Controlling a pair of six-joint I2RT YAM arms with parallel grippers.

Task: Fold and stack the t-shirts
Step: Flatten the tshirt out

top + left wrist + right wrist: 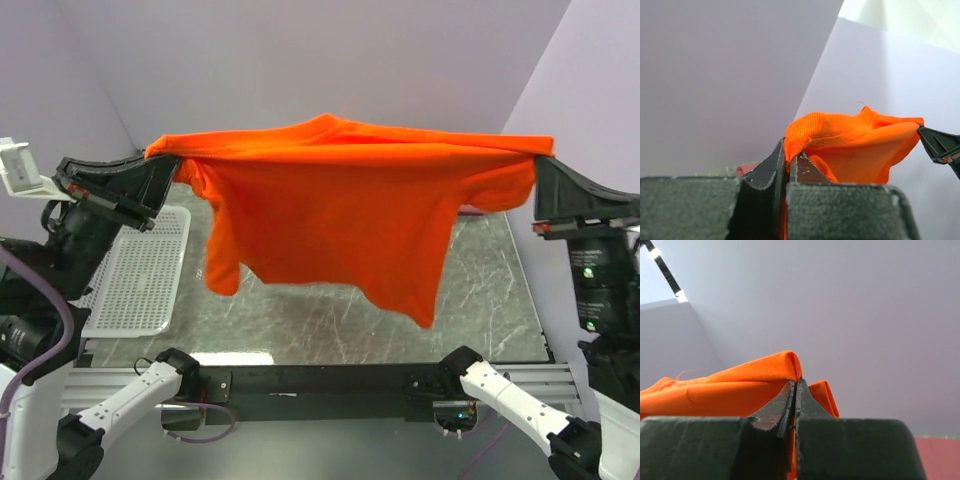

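Left end effector (788,159) and right end effector (794,390) pinch orange t-shirt (340,200) stretched sideways, hem down.

**A:** What closes the space in?

**B:** Plain, pale lilac panels. A back wall (300,60) meets a left wall (50,70) and a right wall (590,90) at clean corners.

**A:** And underneath?

**B:** A table (490,290) with a glossy, dark grey marbled top. There is a white glare near its front edge.

**A:** Any lamps?

**B:** The right wrist view shows a dark bar (665,272) slanting across the upper left corner, with two bright lights on it.
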